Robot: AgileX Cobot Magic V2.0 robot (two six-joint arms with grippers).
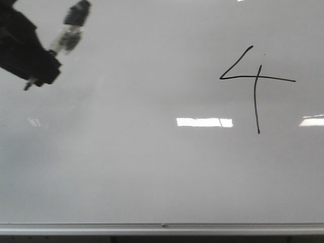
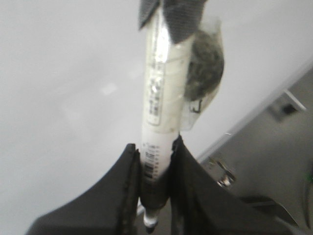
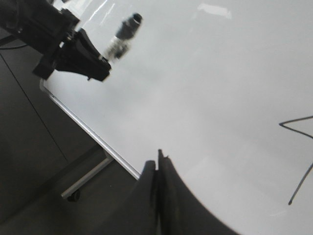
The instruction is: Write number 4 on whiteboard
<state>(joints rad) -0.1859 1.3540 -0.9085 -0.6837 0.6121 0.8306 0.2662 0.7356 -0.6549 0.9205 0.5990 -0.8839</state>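
Note:
The whiteboard [image 1: 152, 172] fills the front view, with a silver rail along its lower edge. The number 4 [image 1: 255, 81] is drawn in thin black strokes at the upper right; part of it shows in the right wrist view [image 3: 301, 147]. My left gripper [image 1: 50, 55] is at the upper left, far from the 4, shut on a white marker [image 2: 159, 107] with a dark cap end [image 1: 77, 12] pointing up. My right gripper [image 3: 159, 164] is shut and empty over the board's lower edge; it does not show in the front view.
Bright rectangular light reflections [image 1: 204, 122] lie on the board left of the 4's stem and at the right edge. In the right wrist view, dark floor and a metal stand leg [image 3: 88, 178] lie beyond the board's rail [image 3: 93, 132].

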